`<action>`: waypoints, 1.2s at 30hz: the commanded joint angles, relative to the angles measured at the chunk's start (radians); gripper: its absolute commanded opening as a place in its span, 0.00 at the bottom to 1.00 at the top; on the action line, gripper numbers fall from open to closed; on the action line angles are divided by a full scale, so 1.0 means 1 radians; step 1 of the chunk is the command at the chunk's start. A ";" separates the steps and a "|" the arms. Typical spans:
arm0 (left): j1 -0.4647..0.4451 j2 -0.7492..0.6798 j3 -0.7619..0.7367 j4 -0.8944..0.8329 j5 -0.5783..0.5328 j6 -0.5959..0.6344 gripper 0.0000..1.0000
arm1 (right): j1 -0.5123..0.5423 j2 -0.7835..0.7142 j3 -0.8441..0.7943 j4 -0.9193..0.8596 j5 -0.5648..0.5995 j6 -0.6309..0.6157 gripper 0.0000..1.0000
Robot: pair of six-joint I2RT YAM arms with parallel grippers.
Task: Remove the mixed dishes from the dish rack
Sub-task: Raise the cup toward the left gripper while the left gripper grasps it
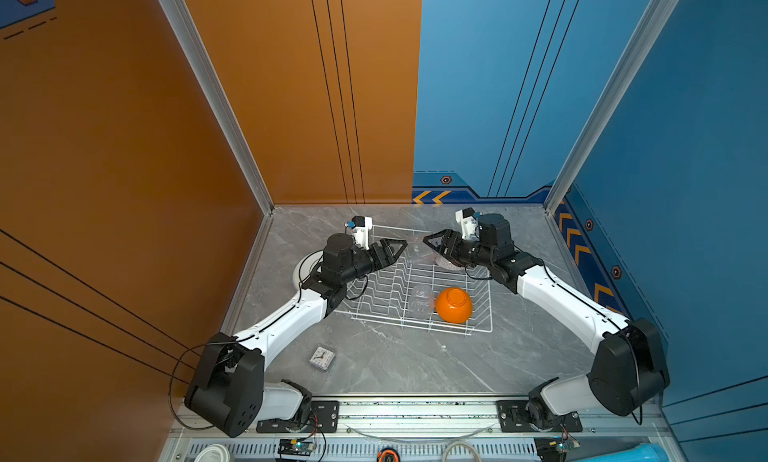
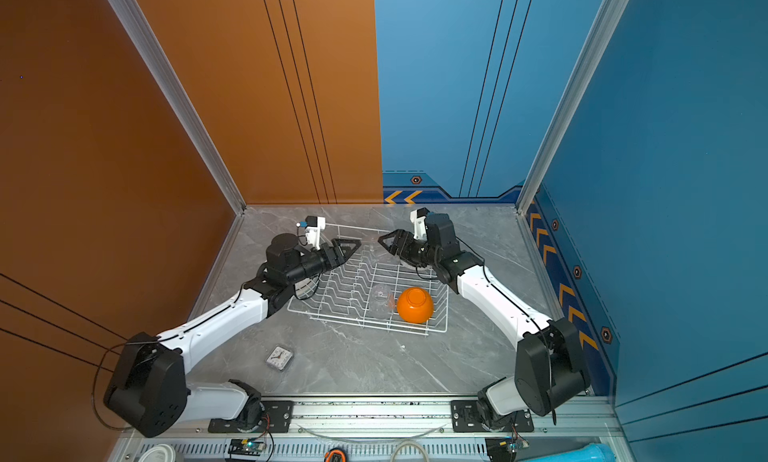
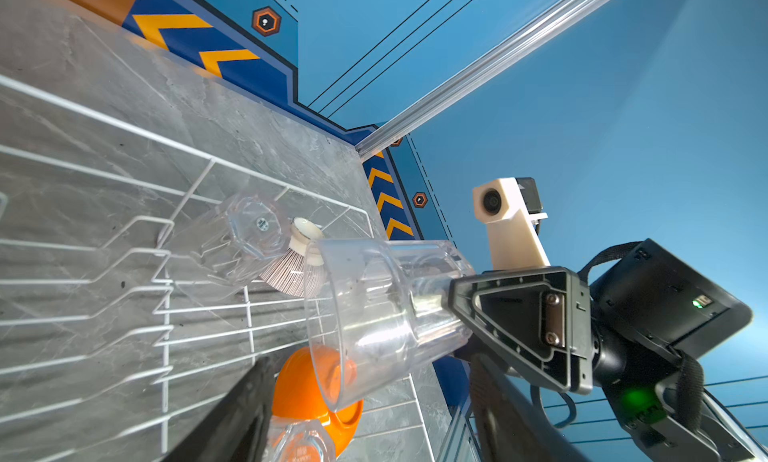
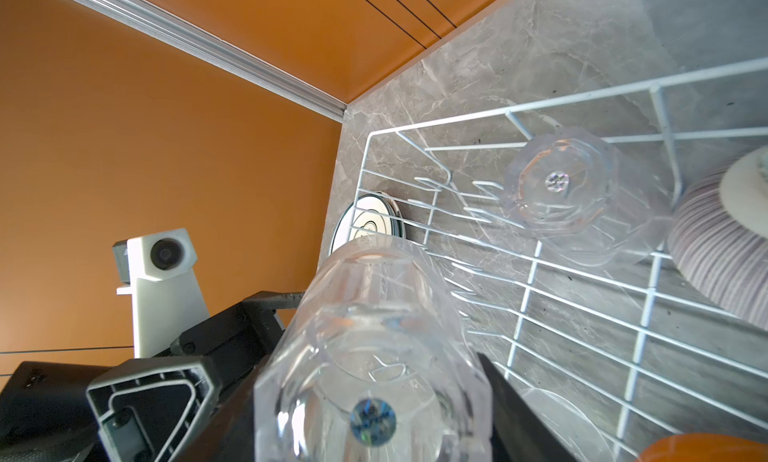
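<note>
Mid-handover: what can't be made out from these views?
Contact: whether the left gripper touches the clear faceted glass tumbler held by the right gripper; its fingers are cut off by the left wrist view's edge, and the glass nearly vanishes in both top views.
The round white plates: the left arm mostly covers them in both top views, the tumbler partly in the right wrist view; count unclear.
The small square clock: hands too small to read.

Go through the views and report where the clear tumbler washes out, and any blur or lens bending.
Left wrist view: held tumbler sharp, dish rack wires bowed by the wide lens, that arm's jaws a dark blur. Right wrist view: tumbler close to the lens, soft, streaked with reflections. Both top views: it nearly vanishes against the grey table; orange bowl stays crisp.
</note>
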 commanded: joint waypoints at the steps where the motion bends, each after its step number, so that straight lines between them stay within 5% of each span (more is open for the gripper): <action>1: -0.015 0.025 0.038 0.079 0.045 -0.011 0.73 | -0.004 -0.038 -0.008 0.085 -0.044 0.034 0.48; 25: -0.047 0.130 0.077 0.272 0.132 -0.062 0.21 | -0.026 0.007 -0.037 0.237 -0.170 0.142 0.49; 31: -0.047 0.130 0.075 0.271 0.124 -0.069 0.01 | -0.027 0.006 -0.047 0.254 -0.176 0.150 0.59; 36: -0.041 0.143 0.070 0.270 0.109 -0.089 0.00 | -0.029 0.009 -0.057 0.279 -0.178 0.166 0.65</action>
